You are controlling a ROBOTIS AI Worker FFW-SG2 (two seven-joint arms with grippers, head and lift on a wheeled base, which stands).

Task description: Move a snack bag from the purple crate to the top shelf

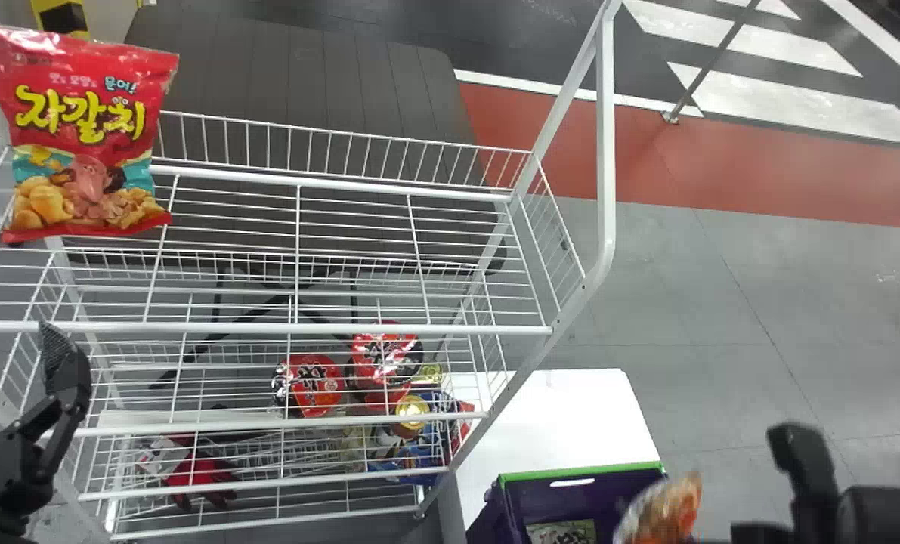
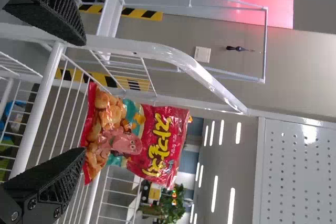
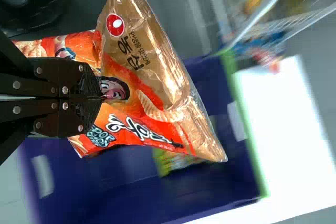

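- The right fingers (image 3: pixel 88 85) are holding the orange bag (image 3: pixel 157 103), pinching its front into a fold.
- Just beyond those fingertips, the bag's brown end is pointing outward; the long axis seems to be running the way the fingers point, a bit askew, though the crumpling is making this hard to judge.
- Beneath the fingers and bag, the purple crate (image 1: pixel 582 470) is sitting open against the worktop (image 1: pixel 570 415), with a green pack (image 3: pixel 176 161) lying inside.
- The pick looks done, so the carry is the step in hand: the bag is hanging over the crate, awaiting its place.
- Well to the left of the right fingers, the top shelf (image 1: pixel 268 329) is waiting; the next move is probably calling for a lift above its front rail, then a swing left and a lowering onto the wires.
- Farther left, a red bag (image 1: pixel 79 143) is occupying the shelf's left end, so bare wires nearer the right fingers are offering the easier spot.
- The left fingers (image 2: pixel 44 182) are standing apart, gripping nothing, near that end.
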